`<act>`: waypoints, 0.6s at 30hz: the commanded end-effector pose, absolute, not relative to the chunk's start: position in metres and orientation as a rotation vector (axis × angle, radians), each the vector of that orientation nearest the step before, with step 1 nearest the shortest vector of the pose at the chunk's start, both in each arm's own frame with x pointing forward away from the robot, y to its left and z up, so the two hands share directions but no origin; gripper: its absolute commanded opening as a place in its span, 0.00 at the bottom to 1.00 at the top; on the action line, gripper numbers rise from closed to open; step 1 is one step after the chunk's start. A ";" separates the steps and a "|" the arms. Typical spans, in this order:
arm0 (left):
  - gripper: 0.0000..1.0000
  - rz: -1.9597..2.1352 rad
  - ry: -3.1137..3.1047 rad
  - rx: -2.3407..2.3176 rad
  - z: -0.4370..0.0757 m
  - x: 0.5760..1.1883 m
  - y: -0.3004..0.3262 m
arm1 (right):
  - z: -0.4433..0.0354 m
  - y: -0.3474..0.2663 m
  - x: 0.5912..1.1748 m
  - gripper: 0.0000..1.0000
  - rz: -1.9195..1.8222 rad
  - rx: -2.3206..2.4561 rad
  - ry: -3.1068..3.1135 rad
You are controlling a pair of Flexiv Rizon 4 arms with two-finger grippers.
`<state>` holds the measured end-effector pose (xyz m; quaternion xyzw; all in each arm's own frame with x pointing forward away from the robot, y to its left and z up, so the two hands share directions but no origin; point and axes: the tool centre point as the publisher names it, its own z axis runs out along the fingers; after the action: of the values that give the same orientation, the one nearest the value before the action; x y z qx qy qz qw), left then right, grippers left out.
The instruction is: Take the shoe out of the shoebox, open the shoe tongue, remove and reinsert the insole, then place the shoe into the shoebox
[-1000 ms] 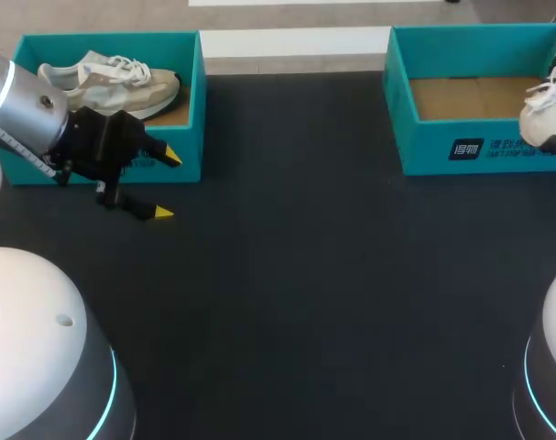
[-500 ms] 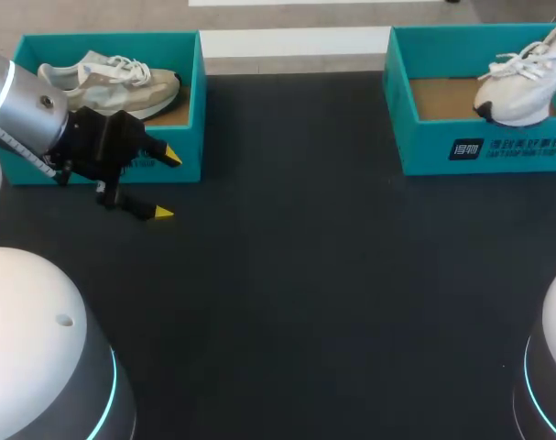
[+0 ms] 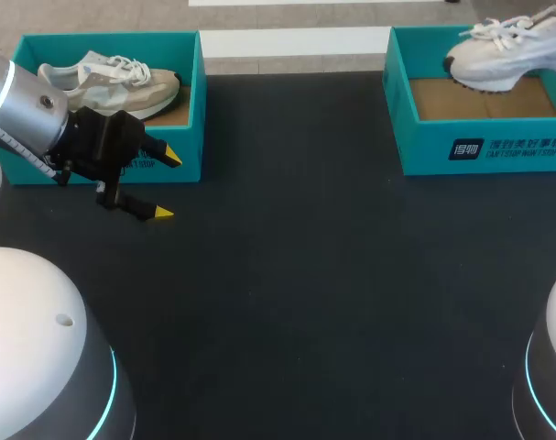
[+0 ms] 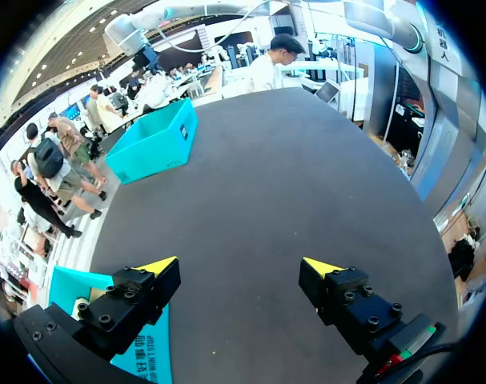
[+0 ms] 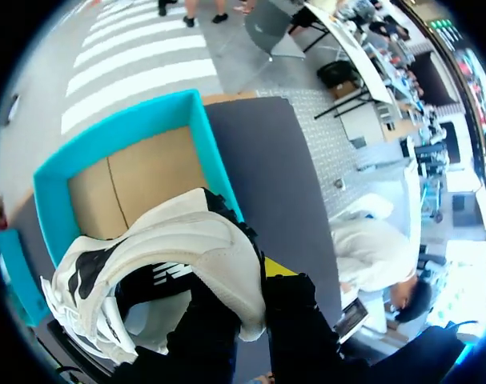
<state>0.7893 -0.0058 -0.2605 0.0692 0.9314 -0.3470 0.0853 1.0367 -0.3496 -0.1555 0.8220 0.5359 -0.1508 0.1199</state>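
A white shoe (image 3: 505, 48) hangs above the right teal shoebox (image 3: 479, 151), its toe pointing left. In the right wrist view my right gripper (image 5: 252, 282) is shut on the white shoe (image 5: 170, 260) at its heel collar, one yellow tip showing outside it, with the shoebox (image 5: 118, 132) below. The head view does not show this gripper. My left gripper (image 3: 160, 184) stands open in front of the left teal shoebox (image 3: 181, 156), which holds a beige shoe (image 3: 108, 81). In the left wrist view my left gripper (image 4: 238, 266) has nothing between its fingers.
Dark table surface (image 3: 296, 275) stretches between the two boxes. The right shoebox (image 4: 154, 140) lies far ahead of the left gripper, and a corner of the left shoebox (image 4: 74, 282) sits beside its finger. The arm bases fill the near corners.
The white shoe has come in from the right edge and moved left and up over the right shoebox. My left arm has stayed still.
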 end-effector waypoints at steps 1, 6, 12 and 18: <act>1.00 -1.029 2.779 0.206 -0.261 0.789 -0.006 | -0.161 -0.346 1.035 0.00 -0.405 2.505 1.430; 1.00 -1.029 2.779 0.206 -0.261 0.789 -0.006 | -0.169 -0.343 1.030 0.00 -0.400 2.503 1.424; 1.00 -1.029 2.779 0.206 -0.261 0.789 -0.006 | -0.177 -0.344 1.029 0.00 -0.419 2.468 1.430; 1.00 -1.029 2.779 0.206 -0.261 0.789 -0.006 | -0.198 -0.343 1.029 0.00 -0.439 2.479 1.432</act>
<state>0.7893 -0.0058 -0.2605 0.0692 0.9314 -0.3470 0.0854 1.0260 -0.3426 -0.1894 0.8488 0.4914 -0.1508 0.1236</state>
